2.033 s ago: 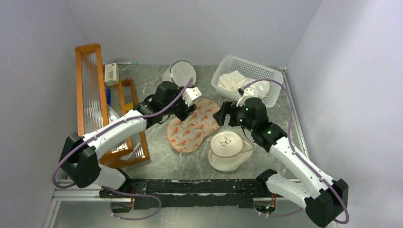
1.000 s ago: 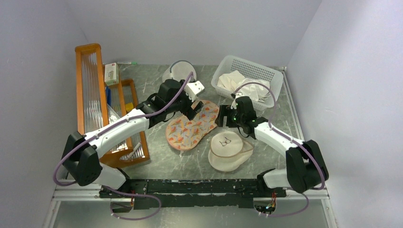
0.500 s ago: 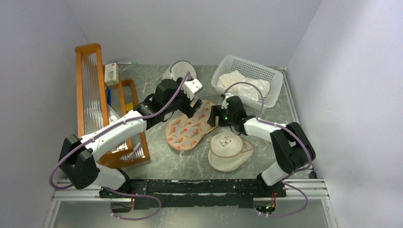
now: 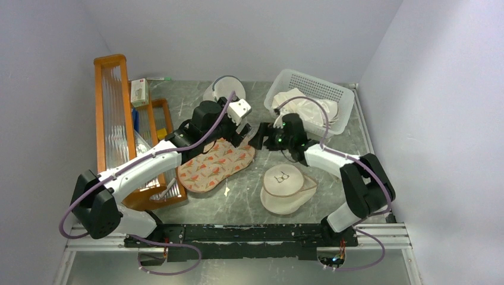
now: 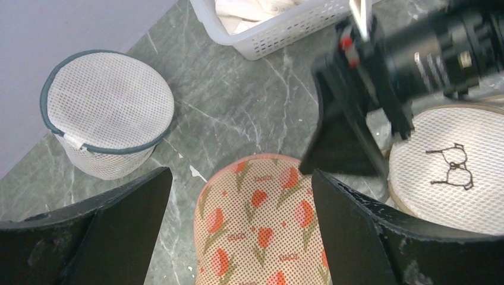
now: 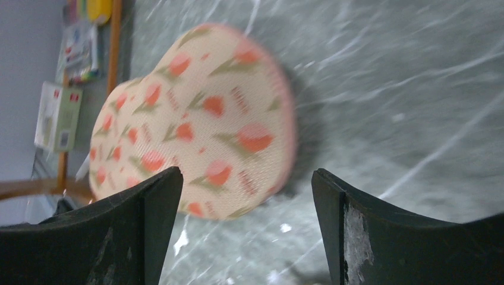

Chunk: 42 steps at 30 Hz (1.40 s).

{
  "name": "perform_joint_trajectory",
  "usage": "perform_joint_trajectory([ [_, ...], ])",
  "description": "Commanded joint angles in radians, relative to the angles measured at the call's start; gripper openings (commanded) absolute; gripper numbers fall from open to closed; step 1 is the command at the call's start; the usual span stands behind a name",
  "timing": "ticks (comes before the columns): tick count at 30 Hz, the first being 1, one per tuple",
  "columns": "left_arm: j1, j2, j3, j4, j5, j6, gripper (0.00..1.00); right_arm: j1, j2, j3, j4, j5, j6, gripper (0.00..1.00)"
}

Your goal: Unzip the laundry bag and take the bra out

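A robot test cell in a lab is shown. A grey marbled bench [image 4: 238, 202] is closed in on three sides by bare pale walls [image 4: 249, 35]. A left arm [image 4: 142, 166] and a right arm [image 4: 333, 163] are bolted to an aluminium rail [image 4: 238, 233] along the bottom edge. Laundry props are laid out: a laundry bag [image 4: 215, 165] at centre, a white basket [image 4: 333, 92] at upper right, a wooden rack [image 4: 110, 113] at left.
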Motion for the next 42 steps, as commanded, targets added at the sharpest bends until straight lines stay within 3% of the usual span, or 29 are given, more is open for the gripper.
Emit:
perform_joint_trajectory([
  [1,-0.006,0.033,-0.053,0.101,-0.052,-0.02,1.0,-0.105,0.056,0.041,0.013,-0.038,-0.1,0.82],
  [7,-0.027,0.051,-0.137,0.203,-0.068,-0.06,0.98,-0.119,0.062,0.061,-0.049,0.068,-0.206,0.87],
  [9,-0.023,0.03,-0.234,0.319,-0.122,-0.062,0.99,-0.121,0.035,0.058,-0.098,0.111,-0.228,0.87],
  [11,-0.021,0.026,-0.225,0.292,-0.128,-0.062,0.99,-0.134,0.018,0.07,-0.151,0.136,-0.183,0.93],
  [14,-0.007,0.032,-0.187,0.195,-0.072,-0.096,0.99,-0.133,0.054,0.176,-0.292,0.09,-0.191,0.92],
  [18,-0.023,-0.029,-0.31,0.238,-0.03,-0.134,0.99,-0.129,0.053,0.172,-0.231,0.056,-0.18,0.92],
  [22,-0.078,0.079,-0.159,0.081,0.059,-0.192,0.98,-0.127,0.062,0.164,-0.253,-0.016,-0.193,0.92],
  [25,-0.134,0.177,-0.024,-0.062,0.036,-0.207,0.91,-0.131,0.058,0.173,-0.335,-0.024,-0.208,0.91],
  [31,-0.159,0.141,-0.096,0.012,0.007,-0.269,0.93,-0.133,-0.146,0.07,-0.343,-0.005,-0.19,0.92],
  [35,-0.165,0.18,-0.057,-0.041,-0.045,-0.235,0.74,-0.136,-0.236,0.069,-0.4,0.091,-0.219,0.92],
  [42,-0.166,0.309,-0.041,-0.08,-0.156,-0.224,0.76,-0.143,-0.358,0.007,-0.377,0.13,-0.246,0.92],
])
